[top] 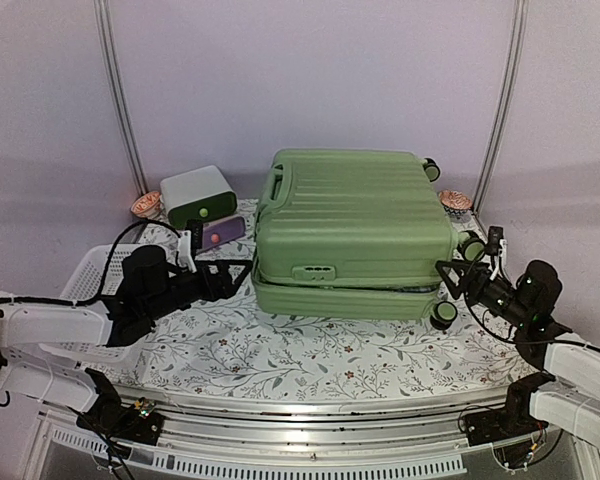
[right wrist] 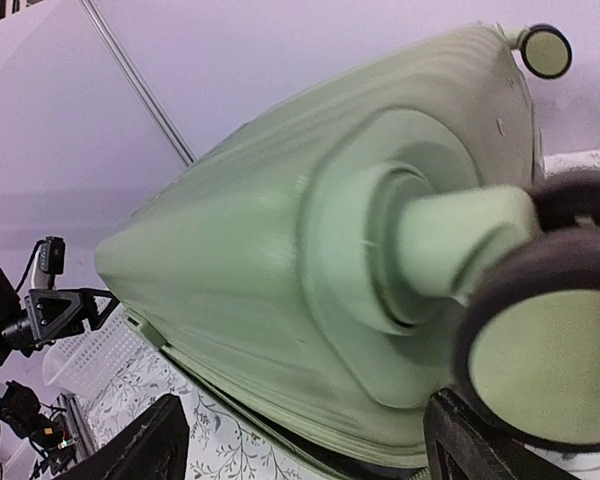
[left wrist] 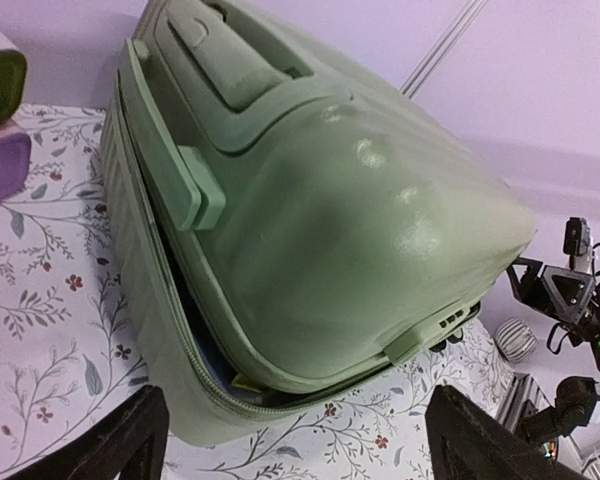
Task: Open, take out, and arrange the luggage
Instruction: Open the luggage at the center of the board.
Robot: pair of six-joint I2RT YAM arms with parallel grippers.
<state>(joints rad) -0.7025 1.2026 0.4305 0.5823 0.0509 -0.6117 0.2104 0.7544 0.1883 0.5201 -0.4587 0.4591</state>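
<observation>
The luggage (top: 350, 225) is a large light-green ribbed suitcase lying flat on the floral cloth, handle toward the left and black wheels (top: 443, 314) on the right. Its upper shell sits slightly ajar over the lower one, and in the left wrist view the gap along the luggage (left wrist: 310, 230) shows dark lining and the zip. My left gripper (top: 242, 276) hovers open at the front left corner, fingers apart and empty (left wrist: 300, 445). My right gripper (top: 448, 280) stands open at the front right corner, close to a wheel (right wrist: 540, 350), nothing between its fingers (right wrist: 310, 445).
A white-and-green box (top: 198, 195) and a purple item (top: 223, 232) lie behind the left arm. A white perforated basket (top: 88, 290) sits at the left table edge. Small round pinkish objects (top: 146, 204) (top: 455, 199) lie at the back. The floral cloth (top: 310, 350) covers the table.
</observation>
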